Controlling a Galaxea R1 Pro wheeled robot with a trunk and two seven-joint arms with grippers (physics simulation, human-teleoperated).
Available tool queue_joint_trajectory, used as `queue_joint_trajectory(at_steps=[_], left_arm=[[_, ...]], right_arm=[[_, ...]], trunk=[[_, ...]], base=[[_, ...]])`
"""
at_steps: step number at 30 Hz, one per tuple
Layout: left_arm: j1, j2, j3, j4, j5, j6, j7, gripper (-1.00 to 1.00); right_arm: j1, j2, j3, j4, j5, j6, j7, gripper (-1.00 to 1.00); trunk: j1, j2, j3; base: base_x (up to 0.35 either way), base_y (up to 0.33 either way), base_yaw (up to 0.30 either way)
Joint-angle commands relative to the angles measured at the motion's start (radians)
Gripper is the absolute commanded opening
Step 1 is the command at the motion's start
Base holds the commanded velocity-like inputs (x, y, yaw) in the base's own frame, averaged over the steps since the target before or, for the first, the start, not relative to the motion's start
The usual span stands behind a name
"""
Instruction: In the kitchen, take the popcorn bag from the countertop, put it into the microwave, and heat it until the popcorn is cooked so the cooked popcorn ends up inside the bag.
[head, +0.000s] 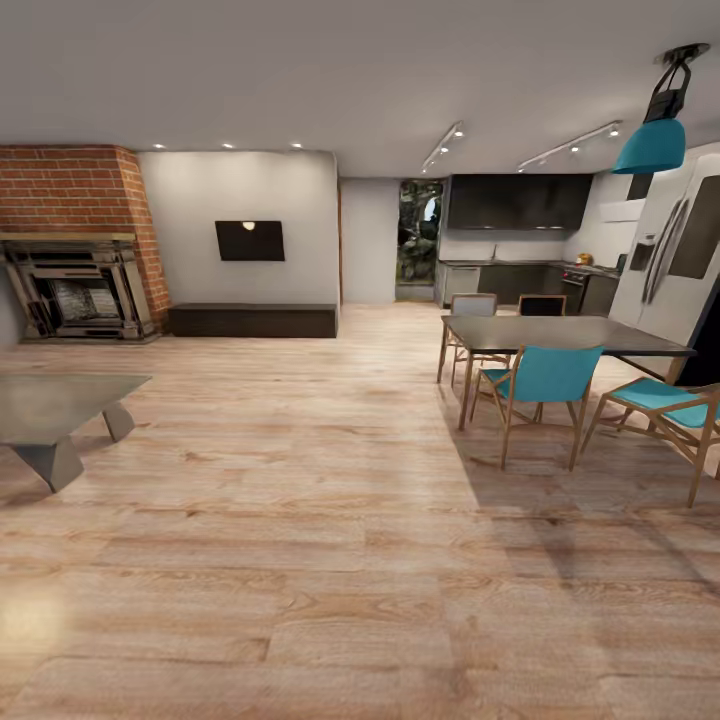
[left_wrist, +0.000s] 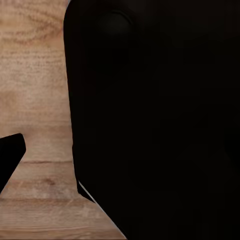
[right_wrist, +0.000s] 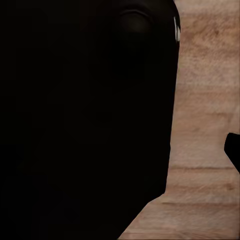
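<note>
Head view, left to right. A brick fireplace (head: 75, 245) is seen at the far left wall, with a grey low table (head: 55, 410) in front of it on the wood floor (head: 300, 520). A dark wall-mounted screen (head: 250, 241) hangs above a long dark bench (head: 252, 320). Further right, a dark dining table (head: 560, 335) is ringed by teal-seated chairs (head: 545, 385). Behind it the kitchen (head: 520, 240) is visible at the back right: dark upper cabinets, a countertop (head: 500, 264) along the rear wall, a silver fridge (head: 675, 250) at the right edge, and a teal pendant lamp (head: 655, 140) overhead.

Popcorn bag and microwave: too small or hidden at this range to be picked out; both are judged to lie in the kitchen, on or near the countertop.

Key relation: the kitchen lies well ahead and to the right of the robot, beyond the dining table. The right arm would be the nearer one on that bearing, but no reach is possible yet; a drive around the table is judged to be needed first.

Wrist views: in each, a large black body part is seen over the wood floor. Finger separation cannot be told for either the left gripper or the right gripper.
</note>
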Motion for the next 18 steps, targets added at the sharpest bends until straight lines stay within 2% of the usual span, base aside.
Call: queue_joint_trajectory(at_steps=[1, 4, 10, 18], left_arm=[[-0.002, -0.006, 0.002, 0.003, 0.006, 0.002, -0.006, 1.0], [-0.002, -0.021, 0.002, 0.003, 0.013, 0.002, -0.016, 1.0], [-0.002, -0.026, 0.006, -0.031, 0.043, -0.015, -0.008, 1.0], [-0.002, -0.027, 0.006, -0.056, 0.045, -0.015, -0.008, 1.0]], right_arm=[[-0.003, 0.003, 0.006, -0.001, 0.006, -0.001, 0.005, 1.0], [-0.003, 0.003, 0.016, 0.0, 0.011, 0.0, 0.005, 1.0], [-0.003, 0.003, 0.018, 0.001, 0.011, -0.012, 0.005, 1.0], [-0.003, 0.003, 0.023, 0.002, 0.011, -0.012, 0.005, 1.0]], trunk=[[0.0, 0.0, 0.0], [0.0, 0.0, 0.0], [0.0, 0.0, 0.0], [0.0, 0.0, 0.0]], base=[[0.0, 0.0, 0.0], [0.0, 0.0, 0.0], [0.0, 0.0, 0.017], [0.0, 0.0, 0.258]])
